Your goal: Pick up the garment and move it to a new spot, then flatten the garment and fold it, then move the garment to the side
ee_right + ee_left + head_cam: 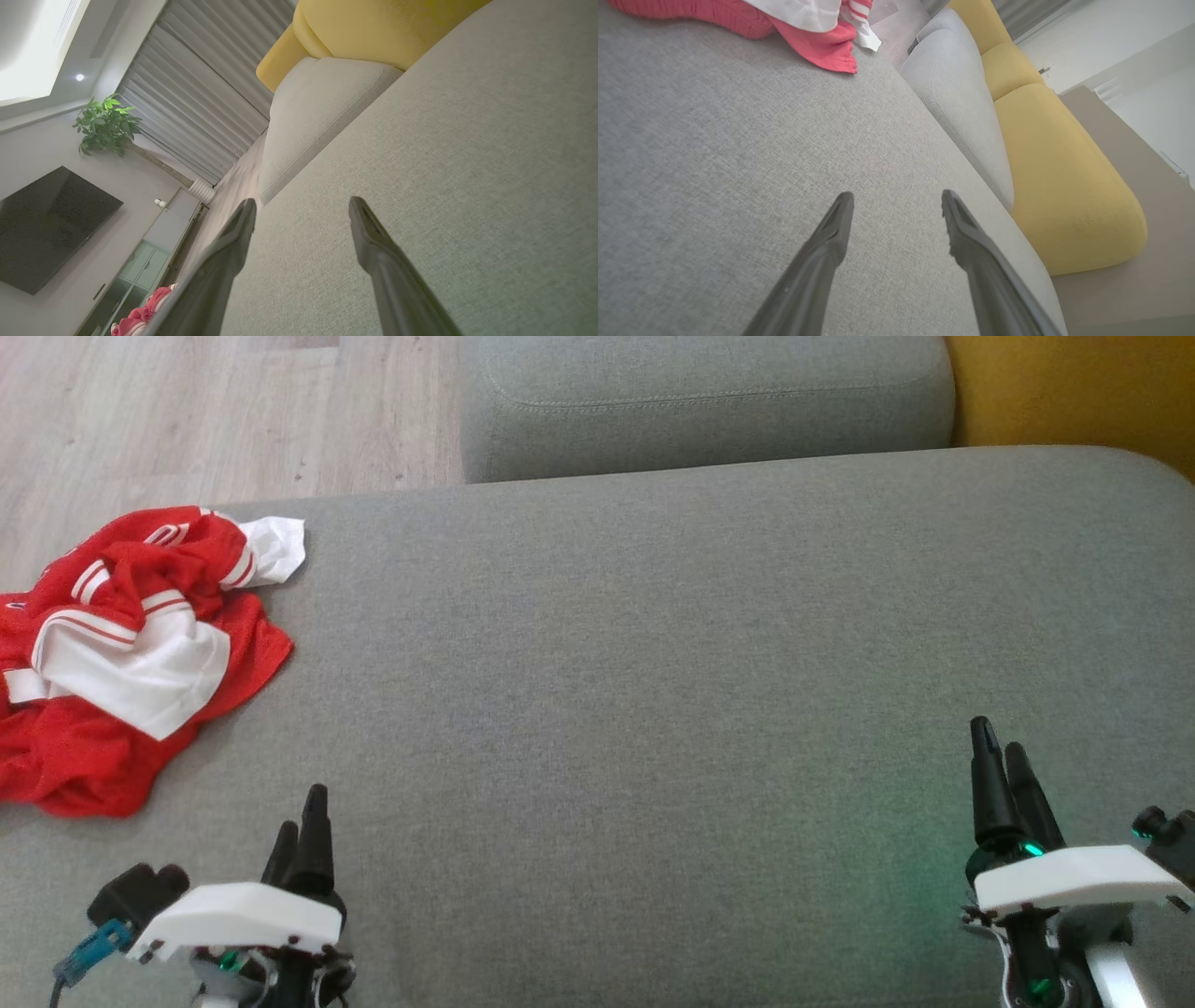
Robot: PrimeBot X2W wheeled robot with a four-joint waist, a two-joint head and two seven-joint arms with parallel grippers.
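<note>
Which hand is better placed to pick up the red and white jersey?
The left hand, probably: it stands open close to the jersey, while the right hand is far across the sofa.

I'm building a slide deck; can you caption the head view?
Crumpled red-and-white garment at the grey sofa's left edge; left gripper and right gripper open, empty, nearer the camera.

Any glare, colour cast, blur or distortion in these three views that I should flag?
Head view: soft, even light, the garment sharp, a faint green glow on the grey cushion beside the right gripper. Left wrist view: wide-angle tilt, the left gripper slightly soft towards the bottom edge. Right wrist view: the ceiling blown out white.
</note>
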